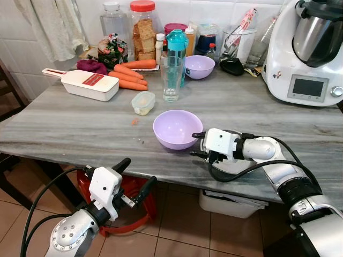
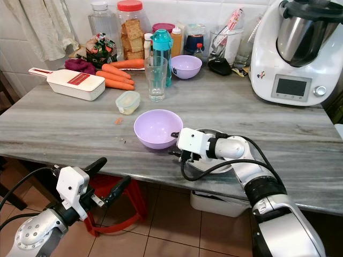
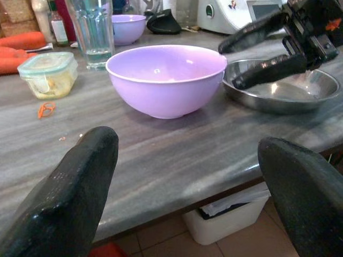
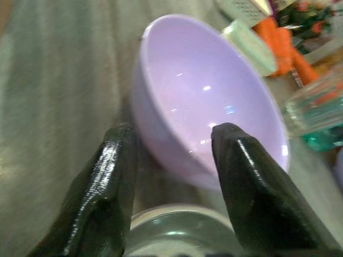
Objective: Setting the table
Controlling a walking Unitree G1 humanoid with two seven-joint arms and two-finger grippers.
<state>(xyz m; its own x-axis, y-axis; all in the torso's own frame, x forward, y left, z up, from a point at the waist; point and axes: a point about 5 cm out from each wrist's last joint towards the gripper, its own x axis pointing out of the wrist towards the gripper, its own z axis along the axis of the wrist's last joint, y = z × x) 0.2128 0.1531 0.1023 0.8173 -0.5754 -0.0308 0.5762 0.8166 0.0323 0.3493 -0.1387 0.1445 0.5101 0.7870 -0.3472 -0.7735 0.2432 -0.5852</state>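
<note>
Reaching mid-frame, the right tool (image 1: 197,144), spread, is beside the purple bowl's (image 1: 174,127) rim; left tool (image 1: 138,179) spread, idle; setting barely begun.

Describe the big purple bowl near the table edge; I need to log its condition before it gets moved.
The big purple bowl is a round, glossy, lilac piece that looks like plastic, upright and empty, with no visible chips. It stands on the grey streaked table near the front edge, in front of the glass. The right gripper is beside its rim with jaws open, both fingers outside the bowl. A steel dish lies beside it.
</note>
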